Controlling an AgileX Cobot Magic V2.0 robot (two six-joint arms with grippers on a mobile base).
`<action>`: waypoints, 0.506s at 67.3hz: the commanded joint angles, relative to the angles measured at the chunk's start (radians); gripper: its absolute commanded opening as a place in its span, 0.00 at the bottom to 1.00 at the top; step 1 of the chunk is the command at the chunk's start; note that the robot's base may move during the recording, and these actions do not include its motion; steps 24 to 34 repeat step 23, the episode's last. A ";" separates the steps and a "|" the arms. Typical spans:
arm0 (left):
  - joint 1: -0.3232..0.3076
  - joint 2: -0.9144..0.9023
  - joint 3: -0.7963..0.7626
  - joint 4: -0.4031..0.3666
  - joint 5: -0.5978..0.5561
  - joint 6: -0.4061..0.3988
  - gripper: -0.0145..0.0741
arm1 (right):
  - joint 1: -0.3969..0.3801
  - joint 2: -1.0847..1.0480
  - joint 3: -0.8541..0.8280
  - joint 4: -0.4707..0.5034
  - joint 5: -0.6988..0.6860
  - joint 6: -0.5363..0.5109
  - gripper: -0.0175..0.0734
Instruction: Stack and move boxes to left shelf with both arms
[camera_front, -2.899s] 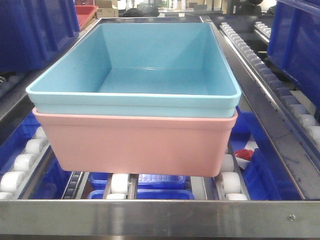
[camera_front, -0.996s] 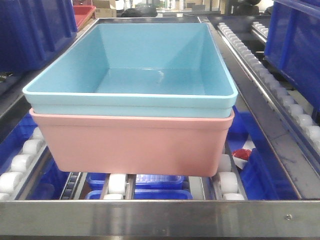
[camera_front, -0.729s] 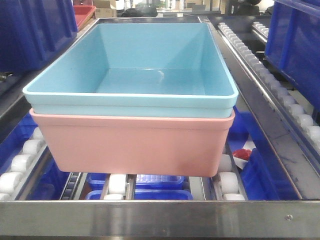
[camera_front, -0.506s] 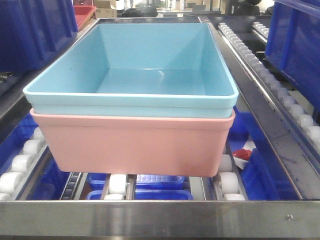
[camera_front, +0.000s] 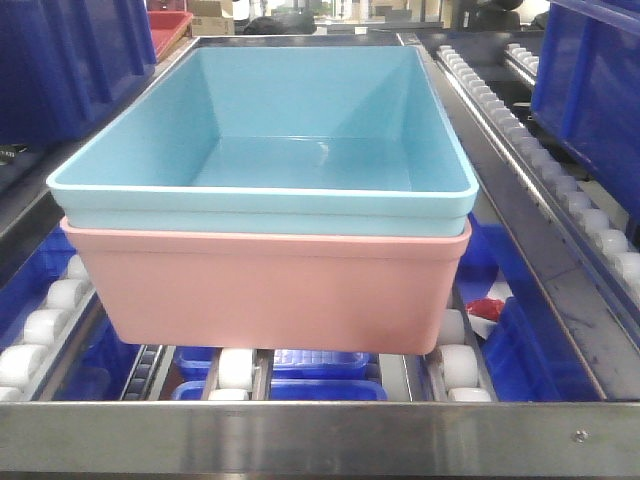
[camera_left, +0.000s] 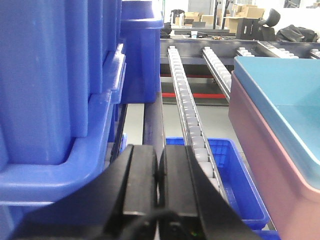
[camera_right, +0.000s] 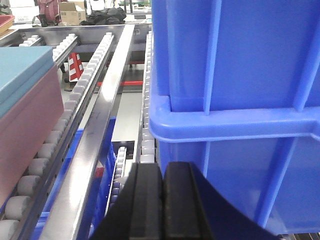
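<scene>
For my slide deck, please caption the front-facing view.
Sky-blue bin nested in pink bin on the roller shelf.

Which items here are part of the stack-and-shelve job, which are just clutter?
Job items:
light blue bin, nested in the pink bin
roller shelf under both
left gripper and right gripper, both shut, empty

Clutter:
dark blue bins
red tray
cardboard boxes

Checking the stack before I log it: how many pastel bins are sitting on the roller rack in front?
2. The light blue bin sits nested on top; the salmon pink bin is beneath it, resting on the white rollers behind the metal front rail. Anything nested between them would be hidden.
</scene>
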 joint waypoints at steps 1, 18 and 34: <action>0.002 -0.013 0.025 -0.009 -0.084 0.001 0.16 | -0.004 -0.005 0.000 -0.002 -0.092 -0.012 0.22; 0.002 -0.013 0.025 -0.009 -0.084 0.001 0.16 | -0.004 -0.005 0.000 -0.002 -0.092 -0.012 0.22; 0.002 -0.013 0.025 -0.009 -0.084 0.001 0.16 | -0.004 -0.005 0.000 -0.002 -0.092 -0.012 0.22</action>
